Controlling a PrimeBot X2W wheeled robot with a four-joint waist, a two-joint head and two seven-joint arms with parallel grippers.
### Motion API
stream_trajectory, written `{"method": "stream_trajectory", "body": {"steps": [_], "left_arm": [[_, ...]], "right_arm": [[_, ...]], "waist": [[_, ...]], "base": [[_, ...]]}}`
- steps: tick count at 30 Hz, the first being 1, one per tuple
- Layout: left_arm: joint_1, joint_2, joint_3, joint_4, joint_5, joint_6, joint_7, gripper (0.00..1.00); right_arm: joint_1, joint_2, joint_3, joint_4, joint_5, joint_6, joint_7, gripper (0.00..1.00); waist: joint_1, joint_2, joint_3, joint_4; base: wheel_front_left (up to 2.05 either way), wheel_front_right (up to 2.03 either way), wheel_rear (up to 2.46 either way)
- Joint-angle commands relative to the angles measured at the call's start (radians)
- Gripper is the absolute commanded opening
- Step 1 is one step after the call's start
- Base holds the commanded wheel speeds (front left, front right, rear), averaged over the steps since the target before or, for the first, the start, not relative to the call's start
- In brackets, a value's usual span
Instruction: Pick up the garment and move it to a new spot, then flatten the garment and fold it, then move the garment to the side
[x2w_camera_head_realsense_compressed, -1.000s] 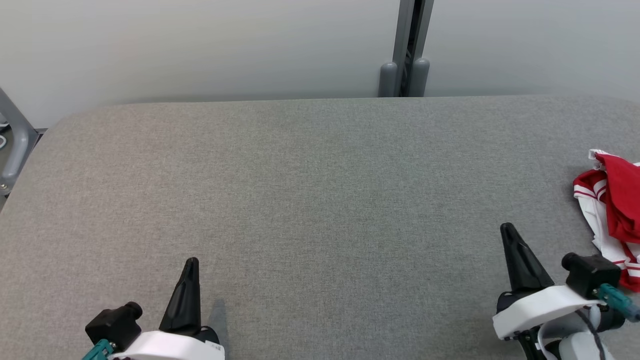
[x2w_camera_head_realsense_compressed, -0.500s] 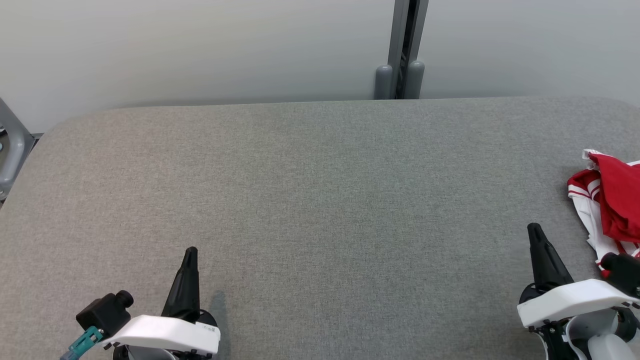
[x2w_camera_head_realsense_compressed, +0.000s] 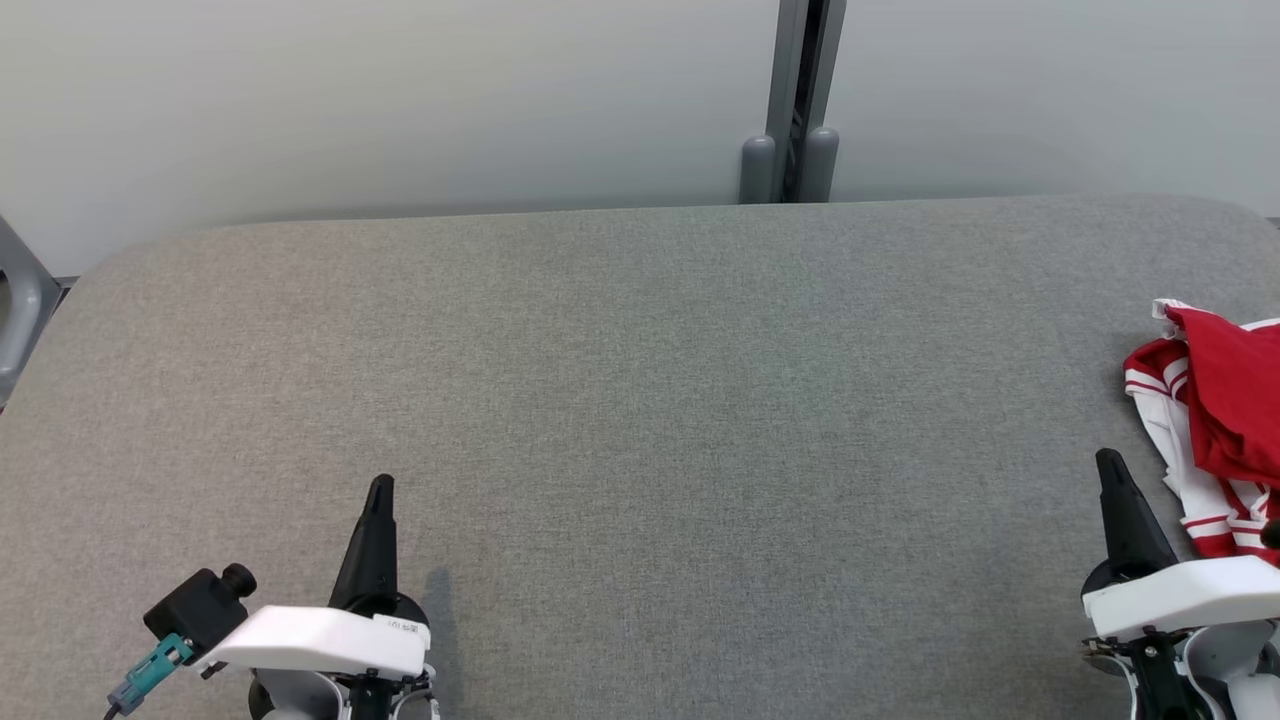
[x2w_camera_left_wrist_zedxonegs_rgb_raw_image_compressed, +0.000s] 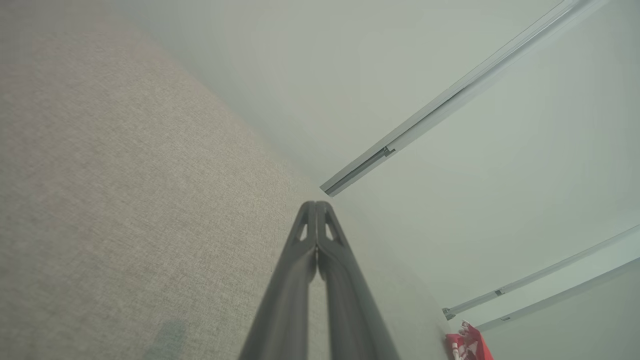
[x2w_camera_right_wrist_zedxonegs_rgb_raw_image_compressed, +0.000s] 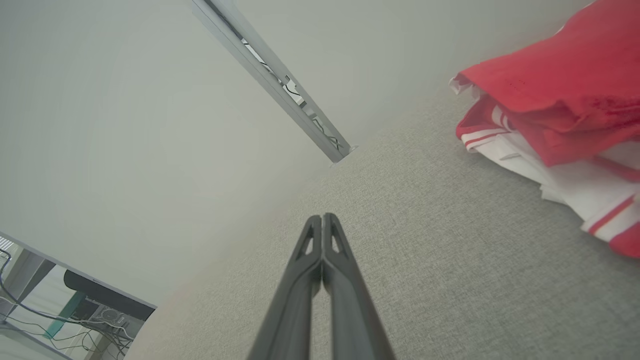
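Both your left fingers (x2w_camera_head_realsense_compressed: 372, 548) and right fingers (x2w_camera_head_realsense_compressed: 1128, 512) are clenched empty, and the garment (x2w_camera_head_realsense_compressed: 1222, 400) on the counter (x2w_camera_head_realsense_compressed: 640, 380) is cut off at right.

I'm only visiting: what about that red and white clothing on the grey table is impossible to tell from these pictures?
Head view: the garment runs off the right edge, so its full shape and kind stay unknown.
Left wrist view: it is a tiny scrap cut by the bottom edge.
Right wrist view: the right edge crops it, and its own folds hide the layers beneath.
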Motion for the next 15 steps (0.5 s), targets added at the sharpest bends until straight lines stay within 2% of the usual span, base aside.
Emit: {"method": "stream_trajectory", "body": {"steps": [1, 15], "left_arm": [[-0.032, 0.005, 0.000, -0.005, -0.033, -0.010, 0.003, 0.00], [-0.064, 0.006, -0.003, 0.012, -0.172, -0.019, 0.030, 0.00]], "right_arm": [[-0.005, -0.004, -0.016, -0.019, 0.038, 0.000, 0.012, 0.00], [0.003, 0.000, -0.074, -0.026, 0.199, 0.000, 0.070, 0.00]], "waist": [[0.0000, 0.0000, -0.001, -0.001], [0.0000, 0.0000, -0.008, -0.010]], "base": [[0.00, 0.00, 0.00], [0.00, 0.00, 0.00]]}}
